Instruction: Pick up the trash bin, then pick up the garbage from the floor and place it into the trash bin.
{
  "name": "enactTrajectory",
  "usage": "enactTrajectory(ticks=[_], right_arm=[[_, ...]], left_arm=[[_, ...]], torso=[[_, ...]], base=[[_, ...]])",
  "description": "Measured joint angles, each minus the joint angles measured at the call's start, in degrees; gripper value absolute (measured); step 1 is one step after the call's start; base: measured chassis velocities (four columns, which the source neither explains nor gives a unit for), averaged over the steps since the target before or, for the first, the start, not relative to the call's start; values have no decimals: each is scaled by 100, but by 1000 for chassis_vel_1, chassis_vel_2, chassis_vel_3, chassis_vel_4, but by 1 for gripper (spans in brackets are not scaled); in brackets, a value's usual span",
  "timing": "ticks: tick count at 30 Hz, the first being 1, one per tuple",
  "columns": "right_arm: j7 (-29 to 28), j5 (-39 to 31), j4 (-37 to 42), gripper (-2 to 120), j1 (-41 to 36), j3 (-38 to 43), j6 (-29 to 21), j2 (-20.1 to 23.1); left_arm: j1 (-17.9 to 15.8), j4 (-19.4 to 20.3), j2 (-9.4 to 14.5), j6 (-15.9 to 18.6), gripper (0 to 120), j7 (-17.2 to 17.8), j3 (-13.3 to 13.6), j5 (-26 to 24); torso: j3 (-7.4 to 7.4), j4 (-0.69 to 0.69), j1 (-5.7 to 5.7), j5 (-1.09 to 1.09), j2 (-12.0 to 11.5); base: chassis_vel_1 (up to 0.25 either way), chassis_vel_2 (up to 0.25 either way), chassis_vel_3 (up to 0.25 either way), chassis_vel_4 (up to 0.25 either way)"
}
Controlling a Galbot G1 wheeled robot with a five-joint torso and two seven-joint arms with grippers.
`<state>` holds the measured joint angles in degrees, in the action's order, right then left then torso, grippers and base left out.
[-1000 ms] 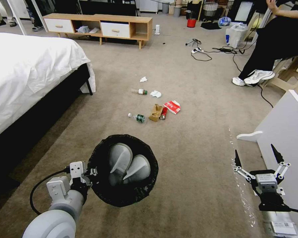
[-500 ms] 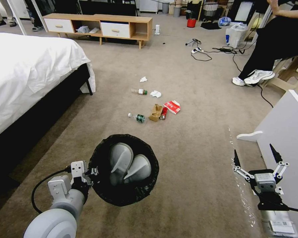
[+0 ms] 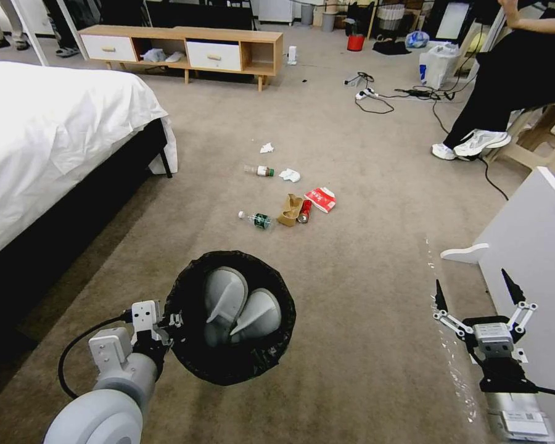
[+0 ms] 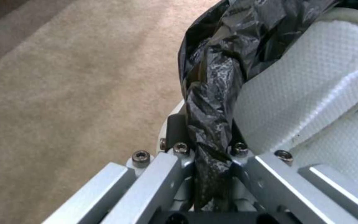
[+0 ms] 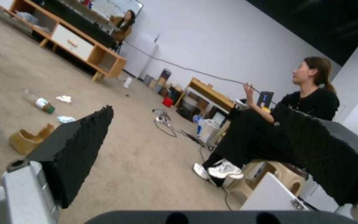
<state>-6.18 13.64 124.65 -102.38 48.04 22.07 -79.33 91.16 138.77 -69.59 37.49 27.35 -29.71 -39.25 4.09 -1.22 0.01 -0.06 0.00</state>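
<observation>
**Bin in hand, litter ahead**

While the left gripper [image 3: 166, 327] stays out of it, clamped on the bin's [image 3: 228, 370] bagged rim, the garbage [image 3: 290, 209] lies on the floor [image 3: 364, 246] ahead, well left of the right gripper [image 3: 478, 295]. That gripper hangs empty, fingers spread wide, probably the nearer free hand. The closest bottle [image 3: 257, 219] lies crosswise.

A white-sheeted bed [image 3: 55, 129] stands off to my left, reaching back nearly level with my left gripper. A low wooden cabinet [image 3: 182, 52] lines the far wall, while tangled cables [image 3: 388, 95] and a white panel [image 3: 530, 246] lie to my right.
</observation>
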Motion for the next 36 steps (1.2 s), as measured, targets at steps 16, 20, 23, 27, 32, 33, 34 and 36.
enactTrajectory(ticks=[16,20,23,27,32,33,34,36], right_arm=[[11,9,-9,100,15,5,7,0],[27,38,-12,100,17,8,-5,-5],[26,38,-18,100,23,3,-5,-13],[27,36,-26,100,33,-2,-5,-16],[25,24,-36,100,39,-4,12,-21],[24,19,-38,100,39,-5,15,-22],[24,18,-38,100,39,-5,16,-22],[22,11,-39,100,39,-6,21,-25]], left_arm=[[3,-1,-27,0,2,8,-10,6],[3,-4,-23,0,2,8,-12,7],[1,-8,-21,0,2,8,-13,7],[0,-10,-22,0,2,8,-13,6],[0,-13,-24,0,2,8,-13,6],[1,-13,-24,0,2,8,-14,7],[1,-13,-24,0,2,9,-15,7],[1,-14,-24,0,2,9,-16,7]], torso=[[0,0,0,1,0],[0,1,0,0,0],[0,1,0,1,0],[0,1,0,1,0],[0,1,0,1,0],[0,1,0,0,0],[0,1,0,0,0],[0,1,0,-1,0]], base=[[52,56,-44,-59],[0,0,0,0],[0,0,0,0],[11,7,-17,-15],[66,79,-75,-66],[83,107,-80,-79],[83,67,-38,-79],[69,47,-30,-61]])
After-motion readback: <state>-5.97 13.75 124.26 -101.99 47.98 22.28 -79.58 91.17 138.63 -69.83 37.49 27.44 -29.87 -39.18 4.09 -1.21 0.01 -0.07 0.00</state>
